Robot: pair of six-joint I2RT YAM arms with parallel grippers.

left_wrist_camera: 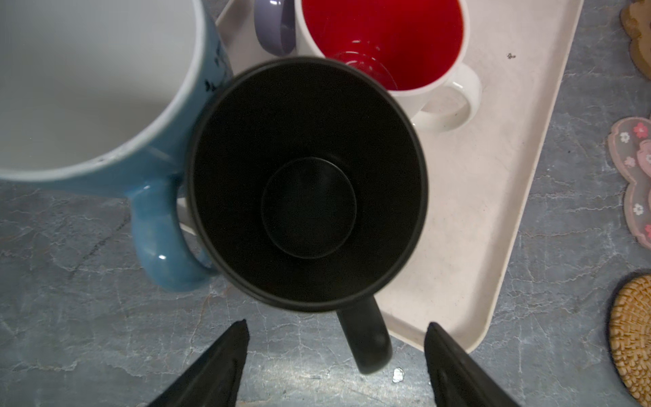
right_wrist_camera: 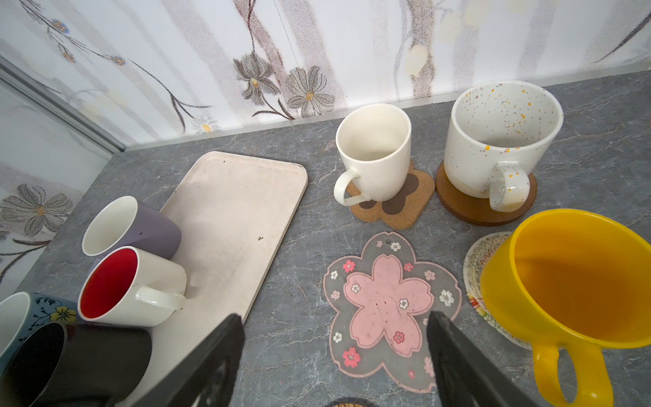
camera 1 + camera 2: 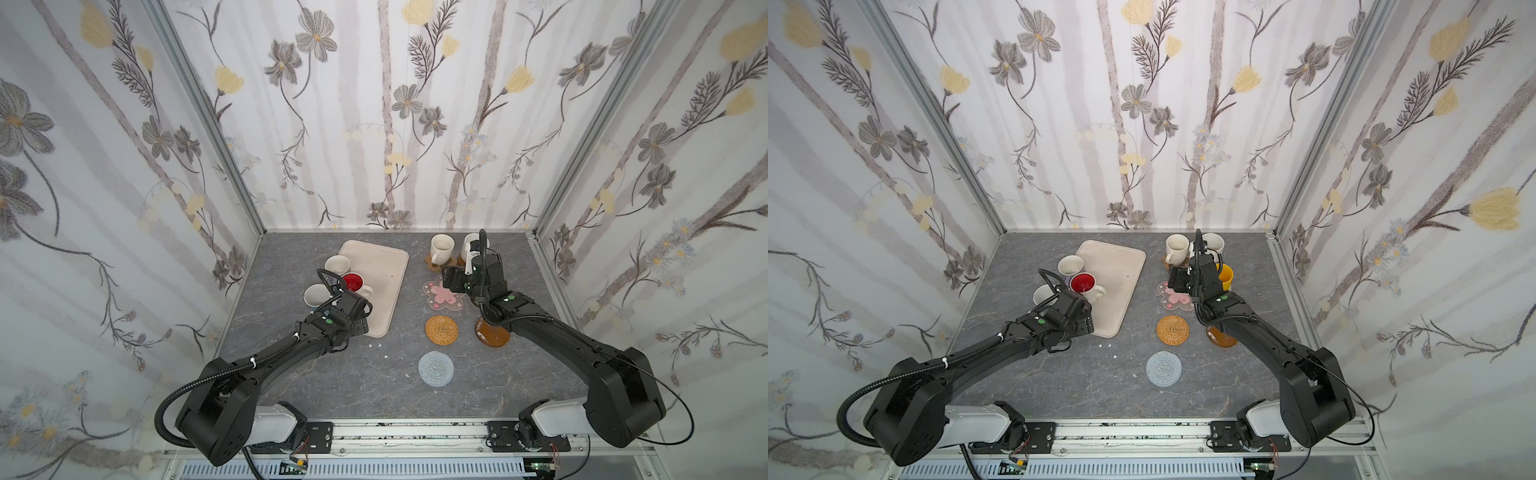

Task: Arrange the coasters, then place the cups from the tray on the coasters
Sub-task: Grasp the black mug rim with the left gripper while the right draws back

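The upright black mug point(image 1: 306, 183) is pointing its handle point(image 1: 366, 338) at your left gripper point(image 1: 337, 326), which is gaping (right gripper point(image 2: 336, 317) too).

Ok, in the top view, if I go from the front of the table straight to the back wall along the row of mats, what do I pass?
Blue-grey mat → straw mat → pink flower mat → cream cup.

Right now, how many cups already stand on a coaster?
3: the cream cup on the paw coaster, the speckled cup on a brown round coaster, the yellow cup on the beige woven coaster. No others show.
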